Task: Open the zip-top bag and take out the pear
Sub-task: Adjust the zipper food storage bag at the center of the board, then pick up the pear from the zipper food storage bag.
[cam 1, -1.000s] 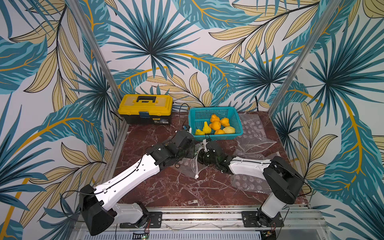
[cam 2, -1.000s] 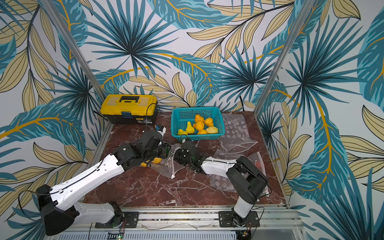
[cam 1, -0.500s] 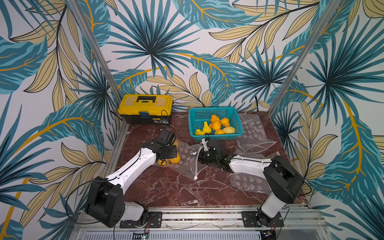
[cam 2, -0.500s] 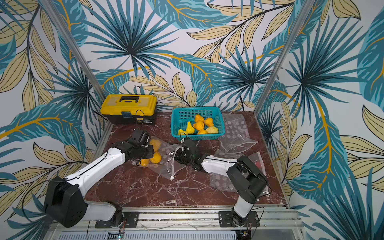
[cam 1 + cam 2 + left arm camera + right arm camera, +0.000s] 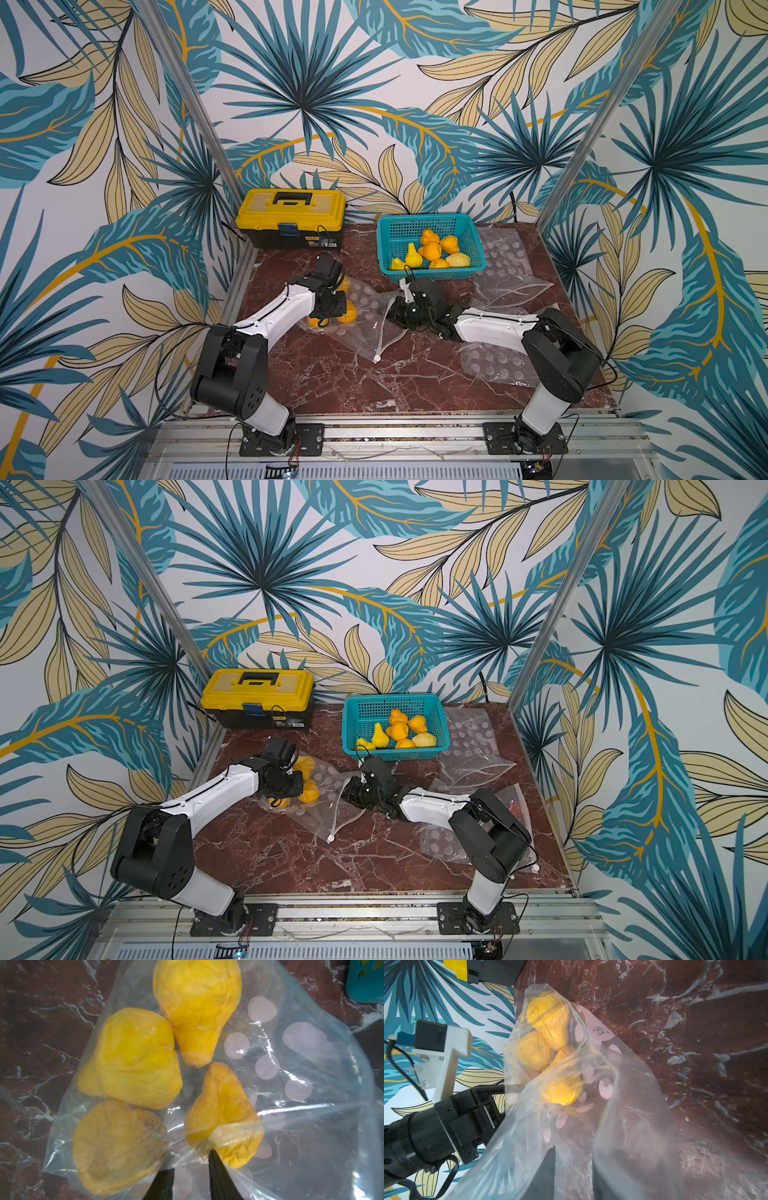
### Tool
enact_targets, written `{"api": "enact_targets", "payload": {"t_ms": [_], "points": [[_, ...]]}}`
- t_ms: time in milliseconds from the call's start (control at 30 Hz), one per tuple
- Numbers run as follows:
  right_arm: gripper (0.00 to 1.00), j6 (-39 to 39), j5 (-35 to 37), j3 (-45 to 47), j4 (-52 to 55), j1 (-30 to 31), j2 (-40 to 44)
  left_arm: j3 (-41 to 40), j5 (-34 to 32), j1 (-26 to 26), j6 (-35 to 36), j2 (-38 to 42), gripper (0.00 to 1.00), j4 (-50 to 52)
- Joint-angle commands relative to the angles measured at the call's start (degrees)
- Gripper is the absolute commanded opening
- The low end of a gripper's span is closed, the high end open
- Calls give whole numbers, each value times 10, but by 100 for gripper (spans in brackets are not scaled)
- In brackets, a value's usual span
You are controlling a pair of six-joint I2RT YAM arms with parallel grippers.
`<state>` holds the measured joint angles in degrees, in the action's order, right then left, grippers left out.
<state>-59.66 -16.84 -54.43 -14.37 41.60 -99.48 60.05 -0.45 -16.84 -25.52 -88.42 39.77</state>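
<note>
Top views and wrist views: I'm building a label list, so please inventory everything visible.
table: 1, red-brown marble, underneath everything
toolbox: 1, yellow and black, back left
basket: 1, teal, back centre
basket pears: about 7, yellow-orange, in the basket
zip-top bag: 1, clear, dotted, centre left
bagged pears: 4, yellow, inside it
other bags: several, clear, right side
left gripper: 1, black jaws, over the bagged pears
right gripper: 1, black jaws, at the bag's edge
</note>
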Motion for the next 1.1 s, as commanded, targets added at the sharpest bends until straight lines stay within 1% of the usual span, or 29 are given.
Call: {"api": "enact_targets", "payload": {"t_ms": [0, 67, 167, 267, 367, 467, 667, 900, 1067], "points": [[32, 12, -5, -7, 16, -3, -6, 17, -13, 5, 3, 37, 33, -13], [32, 12, -5, -8, 15, -2, -8, 24, -20, 10, 4, 41, 35, -14], [33, 13, -6, -8, 17, -3, -9, 40, -9, 19, 15, 10, 35, -12], [33, 18, -4, -10, 22, -3, -7, 45, 14, 23, 15, -27, 34, -13], [36, 26, -4, -13, 30, -3, -7, 44, 43, 23, 14, -61, 32, -13], [41, 42, -4, -23, 50, -3, -11, 40, 74, 21, 17, -82, 31, -15], [52, 91, 11, -57, 116, -2, -25, 33, 129, 6, 26, -95, 30, -26], [58, 108, -37, -93, 126, 1, -68, 11, 146, -39, -3, -110, 18, -53], [64, 129, -44, -110, 157, 9, -88, -20, 155, -49, -31, -110, 11, -87]]}}
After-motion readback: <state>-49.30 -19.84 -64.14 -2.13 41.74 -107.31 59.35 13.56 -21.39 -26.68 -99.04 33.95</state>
